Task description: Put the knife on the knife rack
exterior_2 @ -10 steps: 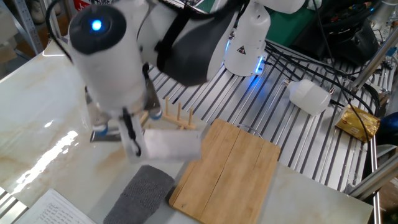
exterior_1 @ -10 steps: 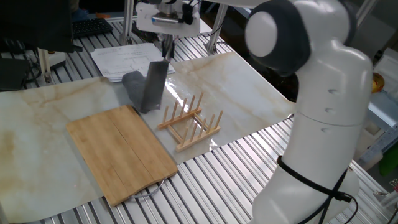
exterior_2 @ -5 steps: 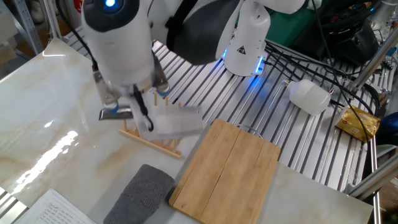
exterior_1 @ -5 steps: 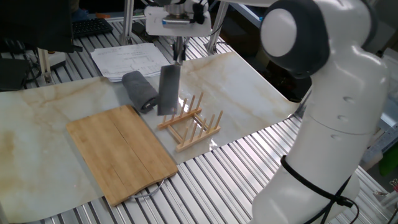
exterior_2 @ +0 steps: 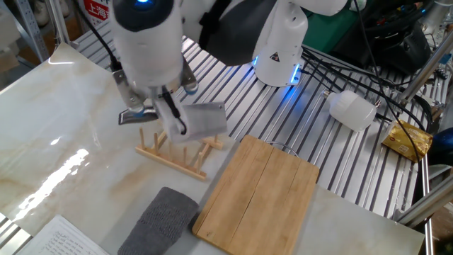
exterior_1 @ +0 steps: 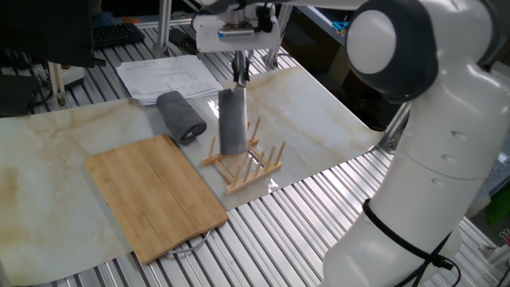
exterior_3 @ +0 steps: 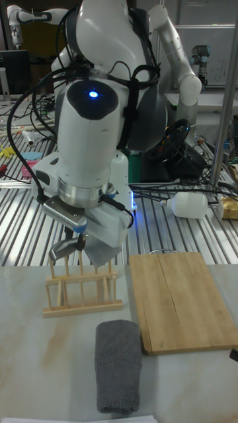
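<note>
One fixed view's centre showed the gripper [exterior_1: 240,76] clamped on the handle of the knife [exterior_1: 232,121], its broad dull-grey blade held roughly level over the light-wood knife rack [exterior_1: 247,165].

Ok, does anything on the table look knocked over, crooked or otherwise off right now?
Nothing stands out. The knife rack stands upright, the rolled cloth and cutting board lie flat, and the knife is held roughly level in the fingers above the rack.

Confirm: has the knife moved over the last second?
Yes. Held by the pincer, the knife has moved from over the grey rolled cloth to right above the knife rack.
</note>
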`<action>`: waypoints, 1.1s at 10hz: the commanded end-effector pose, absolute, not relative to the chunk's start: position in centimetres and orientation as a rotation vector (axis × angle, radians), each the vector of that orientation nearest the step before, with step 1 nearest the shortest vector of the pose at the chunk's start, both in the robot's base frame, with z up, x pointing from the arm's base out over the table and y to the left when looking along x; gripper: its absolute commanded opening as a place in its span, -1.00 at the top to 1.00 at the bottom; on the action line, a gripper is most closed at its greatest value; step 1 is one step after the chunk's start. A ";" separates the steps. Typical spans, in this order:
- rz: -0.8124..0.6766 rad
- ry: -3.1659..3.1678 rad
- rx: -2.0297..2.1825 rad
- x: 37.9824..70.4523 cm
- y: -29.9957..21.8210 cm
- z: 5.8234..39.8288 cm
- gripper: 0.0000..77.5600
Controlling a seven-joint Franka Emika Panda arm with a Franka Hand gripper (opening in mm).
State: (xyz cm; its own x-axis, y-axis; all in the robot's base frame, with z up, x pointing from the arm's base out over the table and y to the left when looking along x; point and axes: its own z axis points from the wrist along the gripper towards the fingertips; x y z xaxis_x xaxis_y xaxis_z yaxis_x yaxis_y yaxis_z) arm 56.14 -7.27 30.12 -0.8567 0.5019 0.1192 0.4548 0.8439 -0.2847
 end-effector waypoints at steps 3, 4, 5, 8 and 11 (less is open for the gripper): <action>0.429 -2.851 -0.636 54.3 -8.3 29.9 0.97; 0.458 -2.851 -0.607 54.0 -8.5 29.9 0.97; 0.479 -2.853 -0.586 53.7 -8.6 29.8 0.97; 0.571 -2.853 -0.519 53.4 -8.9 29.8 0.97; 0.654 -2.848 -0.472 53.4 -8.9 29.7 0.97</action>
State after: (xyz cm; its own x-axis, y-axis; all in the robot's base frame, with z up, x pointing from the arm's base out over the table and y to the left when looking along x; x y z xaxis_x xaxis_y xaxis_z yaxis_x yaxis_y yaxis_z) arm 53.36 -8.90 29.56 -0.9334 0.3422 0.1081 0.2597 0.8520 -0.4546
